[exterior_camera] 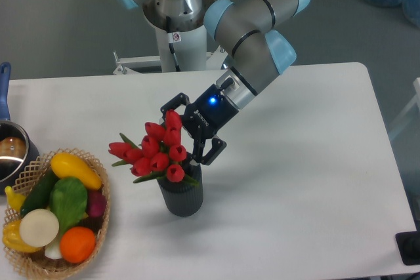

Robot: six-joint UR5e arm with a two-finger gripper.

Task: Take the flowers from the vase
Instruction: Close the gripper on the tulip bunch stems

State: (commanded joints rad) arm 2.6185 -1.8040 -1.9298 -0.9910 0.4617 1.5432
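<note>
1. The flowers [156,157] are a bunch of red tulip buds with green leaves. They sit in the middle of the picture, a little to the left, and they lean toward the left.
2. Their stems go down into the vase [180,195], a small dark grey pot with ribbed sides. It stands upright on the white table [315,181], just below the middle of the picture.
3. The gripper [185,130] comes in from the upper right on the big grey and blue arm [252,37]. It is right beside the flowers, on their right side.
4. Its two black fingers are spread apart. One finger is near the top bud and the other is low, close to the vase mouth. I think nothing is held yet, but the buds hide part of the gap, so I cannot be sure they are not touching.
5. The flowers look light. They also look soft and bendy, so the buds would squash or slip if squeezed.
6. The best place to hold is probably the stems, just above the vase mouth, where they are bunched together. That part is stiffer than the buds.
7. The vase looks small and light too. It might tip or lift up with the flowers, so a straight, slow pull up seems safest.
8. A basket [98,227] of pretend vegetables sits at the lower left, well apart from the vase.
</note>
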